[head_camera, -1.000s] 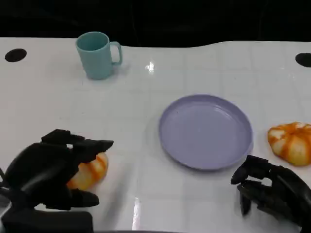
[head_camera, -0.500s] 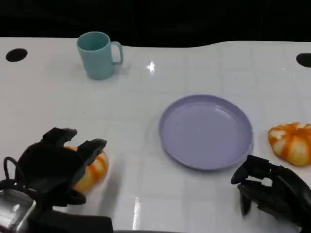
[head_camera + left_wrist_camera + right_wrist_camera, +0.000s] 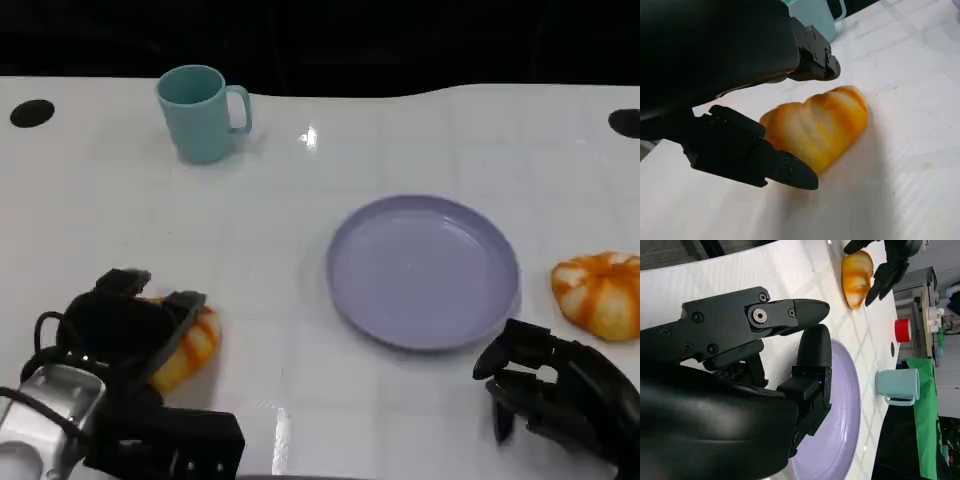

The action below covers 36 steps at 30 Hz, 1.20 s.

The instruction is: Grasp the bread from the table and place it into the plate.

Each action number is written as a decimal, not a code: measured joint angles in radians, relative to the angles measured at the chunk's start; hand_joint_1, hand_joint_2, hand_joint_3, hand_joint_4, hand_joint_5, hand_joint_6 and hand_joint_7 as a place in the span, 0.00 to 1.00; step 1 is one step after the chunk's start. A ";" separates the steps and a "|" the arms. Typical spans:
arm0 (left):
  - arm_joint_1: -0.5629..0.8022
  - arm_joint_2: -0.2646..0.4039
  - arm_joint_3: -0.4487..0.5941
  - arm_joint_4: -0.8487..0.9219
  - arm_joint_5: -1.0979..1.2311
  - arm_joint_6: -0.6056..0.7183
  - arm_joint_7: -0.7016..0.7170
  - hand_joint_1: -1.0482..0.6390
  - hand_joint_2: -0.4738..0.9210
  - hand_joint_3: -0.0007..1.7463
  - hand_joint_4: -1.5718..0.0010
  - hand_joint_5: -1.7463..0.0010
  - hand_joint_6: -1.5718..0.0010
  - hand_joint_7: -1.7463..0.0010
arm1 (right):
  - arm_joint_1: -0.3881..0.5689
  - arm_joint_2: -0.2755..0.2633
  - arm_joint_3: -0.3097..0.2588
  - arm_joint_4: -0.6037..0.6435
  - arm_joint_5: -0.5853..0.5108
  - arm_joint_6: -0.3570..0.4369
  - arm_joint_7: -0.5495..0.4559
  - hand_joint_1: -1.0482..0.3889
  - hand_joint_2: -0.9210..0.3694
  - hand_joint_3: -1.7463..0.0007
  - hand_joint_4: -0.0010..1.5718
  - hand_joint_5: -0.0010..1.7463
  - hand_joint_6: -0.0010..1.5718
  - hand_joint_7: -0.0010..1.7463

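An orange-and-white bread roll [image 3: 192,345] lies on the white table at the near left. My left hand [image 3: 120,335] is over its left part, fingers spread. In the left wrist view the fingers [image 3: 755,157] straddle the bread [image 3: 815,127], one above and one below, with a gap only at the upper one. The lilac plate [image 3: 422,270] sits bare at centre right. My right hand [image 3: 555,395] rests near the front edge, right of the plate, holding nothing. The right wrist view shows the plate [image 3: 840,425] beyond that hand [image 3: 740,390], and the far bread [image 3: 856,272] under my left hand [image 3: 890,260].
A second orange roll [image 3: 600,293] lies at the right edge, just past the plate. A teal cup [image 3: 200,112] stands at the back left. Black holes [image 3: 32,113] mark the table's far corners. White table stretches between bread and plate.
My left hand has moved left and settled lower around the bread, with more silver forearm showing. The bread, plate and right hand have stayed put.
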 measured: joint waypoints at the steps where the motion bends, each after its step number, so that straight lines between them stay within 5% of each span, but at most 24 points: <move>1: -0.009 -0.002 -0.008 0.017 -0.004 0.000 0.005 0.35 0.92 0.00 0.95 0.93 0.86 1.00 | 0.000 0.000 0.000 0.000 0.000 0.000 0.001 0.35 0.00 0.85 0.42 1.00 0.42 0.79; 7: -0.056 -0.001 -0.040 0.077 -0.042 -0.007 0.016 0.36 0.92 0.00 0.93 0.94 0.82 0.98 | 0.001 0.000 -0.001 -0.001 0.000 0.002 0.002 0.36 0.00 0.85 0.42 1.00 0.42 0.80; 9: -0.070 0.002 -0.044 0.101 -0.056 -0.020 0.029 0.40 0.97 0.03 0.82 0.91 0.73 0.96 | 0.001 0.000 -0.001 -0.001 0.000 0.001 0.003 0.36 0.00 0.85 0.42 1.00 0.42 0.80; 11: -0.083 0.009 -0.047 0.128 -0.088 -0.049 0.049 0.46 0.99 0.08 0.57 0.86 0.54 0.96 | 0.001 0.000 -0.001 -0.001 0.000 0.002 0.005 0.36 0.00 0.85 0.42 1.00 0.42 0.80; 12: -0.084 0.011 -0.044 0.140 -0.107 -0.071 0.071 0.47 0.99 0.09 0.53 0.85 0.51 0.97 | 0.001 0.000 -0.001 -0.001 0.000 0.001 0.006 0.36 0.00 0.85 0.42 1.00 0.42 0.80; 13: -0.084 0.012 -0.039 0.157 -0.132 -0.094 0.098 0.47 0.98 0.19 0.47 0.52 0.35 0.94 | 0.002 0.000 -0.001 -0.001 0.000 0.000 0.007 0.36 0.00 0.85 0.42 1.00 0.42 0.80; 15: -0.084 0.013 -0.027 0.187 -0.174 -0.139 0.164 0.48 0.90 0.36 0.46 0.27 0.23 0.92 | 0.002 0.000 -0.002 -0.001 0.000 -0.001 0.008 0.36 0.00 0.85 0.42 1.00 0.42 0.80; 16: -0.085 0.014 -0.022 0.201 -0.198 -0.161 0.193 0.49 0.83 0.52 0.49 0.11 0.35 0.47 | 0.002 0.000 -0.002 -0.001 0.000 -0.001 0.008 0.36 0.00 0.85 0.42 1.00 0.42 0.80; 18: -0.086 0.013 -0.015 0.231 -0.226 -0.206 0.263 0.49 0.78 0.66 0.50 0.02 0.50 0.10 | 0.002 0.000 -0.001 -0.002 0.000 -0.001 0.008 0.36 0.00 0.85 0.42 1.00 0.42 0.80; 19: -0.086 0.013 -0.013 0.248 -0.236 -0.227 0.300 0.49 0.77 0.68 0.50 0.01 0.52 0.05 | 0.003 0.000 -0.001 -0.002 0.000 0.000 0.008 0.36 0.00 0.85 0.42 1.00 0.42 0.80; 36: -0.087 0.009 -0.010 0.324 -0.295 -0.375 0.476 0.51 0.67 0.82 0.52 0.00 0.58 0.00 | 0.003 0.000 -0.004 -0.004 0.001 0.005 0.011 0.37 0.00 0.85 0.42 1.00 0.42 0.79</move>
